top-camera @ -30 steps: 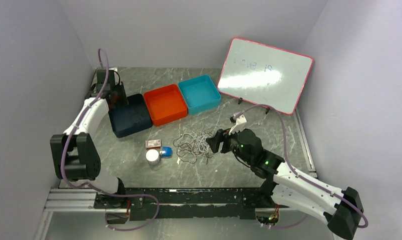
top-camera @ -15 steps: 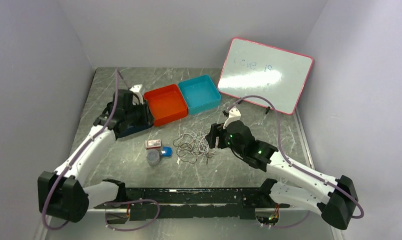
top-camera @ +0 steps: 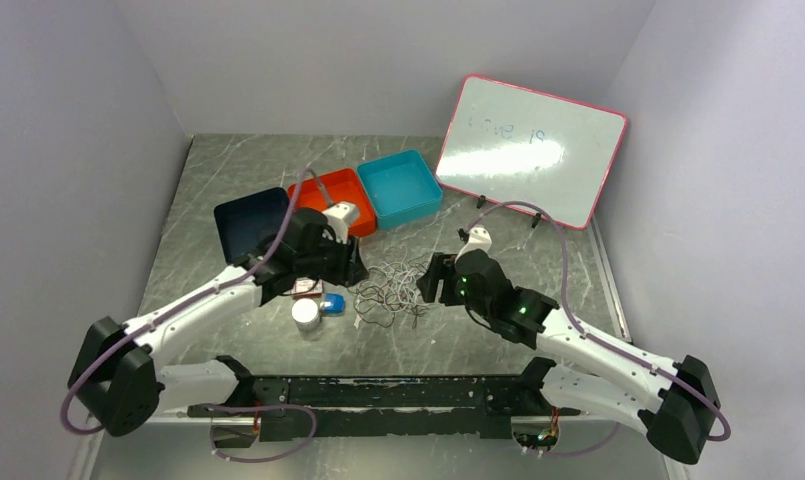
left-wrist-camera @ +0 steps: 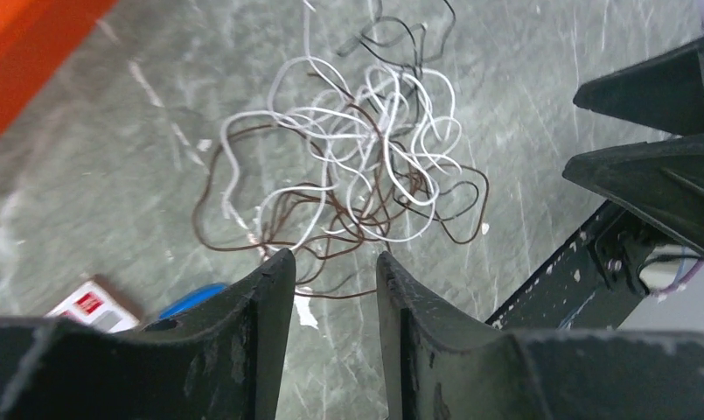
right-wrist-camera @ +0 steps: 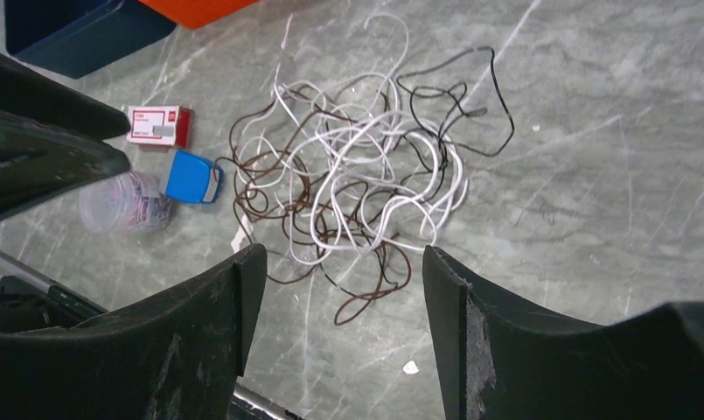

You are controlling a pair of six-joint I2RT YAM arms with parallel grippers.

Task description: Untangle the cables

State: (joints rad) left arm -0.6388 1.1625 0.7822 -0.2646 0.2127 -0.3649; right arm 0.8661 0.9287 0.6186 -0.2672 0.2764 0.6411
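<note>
Both wrist cameras are showing you what the top one isn't: left gripper [left-wrist-camera: 331, 262] hanging with fingers narrowly apart, right gripper [right-wrist-camera: 339, 258] spread wide, nothing in either. Cables [right-wrist-camera: 357, 192] are lying in one white-brown-black tangle on the table [top-camera: 278, 160], between the two grippers. Only the top view is showing the whiteboard [top-camera: 531, 150].

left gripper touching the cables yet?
Not yet. In the left wrist view the cables run behind the left gripper, well clear of it.

White arms [top-camera: 193, 305] with black joints, black tapered claws [left-wrist-camera: 331, 262] and lilac hoses [top-camera: 286, 218].
</note>
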